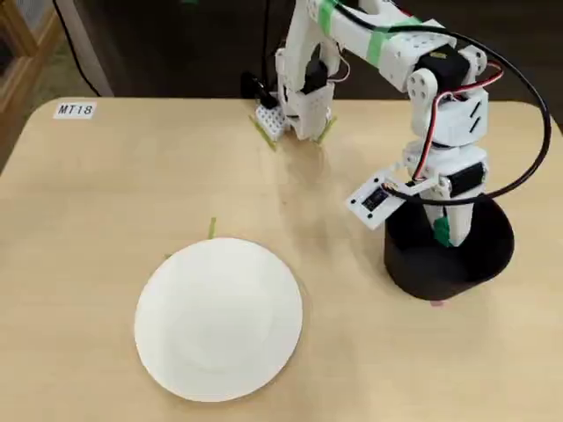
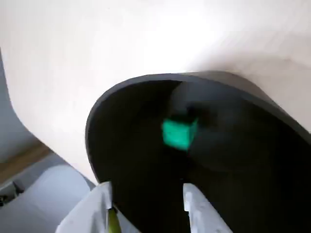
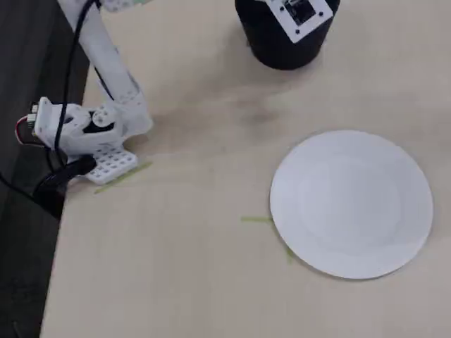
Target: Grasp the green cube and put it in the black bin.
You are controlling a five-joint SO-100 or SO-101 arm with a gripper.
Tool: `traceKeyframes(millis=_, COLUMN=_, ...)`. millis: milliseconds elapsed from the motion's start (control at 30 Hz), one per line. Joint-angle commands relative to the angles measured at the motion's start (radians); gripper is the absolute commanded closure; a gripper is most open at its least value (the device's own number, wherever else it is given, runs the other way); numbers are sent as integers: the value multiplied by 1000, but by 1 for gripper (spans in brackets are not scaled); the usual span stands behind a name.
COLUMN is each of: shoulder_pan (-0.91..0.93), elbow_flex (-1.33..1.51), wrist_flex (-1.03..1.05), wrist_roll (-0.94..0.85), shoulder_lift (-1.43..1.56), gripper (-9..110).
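Note:
The green cube (image 2: 179,134) shows blurred inside the black bin (image 2: 103,103) in the wrist view, free of the fingers. My gripper (image 2: 147,190) is open, its two white fingertips apart just above the bin's opening. In a fixed view the gripper (image 1: 449,227) points down into the bin (image 1: 422,274) at the right of the table, and a green patch shows between the fingers; I cannot tell whether it is the cube. In the other fixed view the bin (image 3: 276,49) stands at the top edge and the wrist hides the fingers and the cube.
A large white plate (image 1: 220,316) lies at the front left of the table, with nothing on it; it also shows in the other fixed view (image 3: 352,204). Thin green tape strips (image 1: 211,229) lie by the plate's rim. The arm's base (image 1: 299,97) stands at the table's back edge.

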Motion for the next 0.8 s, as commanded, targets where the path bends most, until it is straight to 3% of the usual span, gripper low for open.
traceKeyframes(millis=0, shoulder_pan=14, elbow_flex=-2, wrist_flex=17, wrist_roll=38, shoulder_lift=54, gripper=89)
traceKeyframes(millis=67, shoulder_pan=17, elbow_flex=-2, wrist_flex=28, wrist_roll=46, shoulder_lift=54, gripper=102)
traceKeyframes(millis=333, shoulder_pan=77, elbow_flex=20, wrist_flex=103, wrist_roll=58, shoulder_lift=169, gripper=102)
traceKeyframes(millis=567, shoulder_pan=373, elbow_flex=394, wrist_flex=-38, wrist_roll=44, shoulder_lift=621, gripper=102)
traceKeyframes(millis=767, shoulder_pan=508, elbow_flex=761, wrist_flex=-104, wrist_roll=14, shoulder_lift=963, gripper=102)
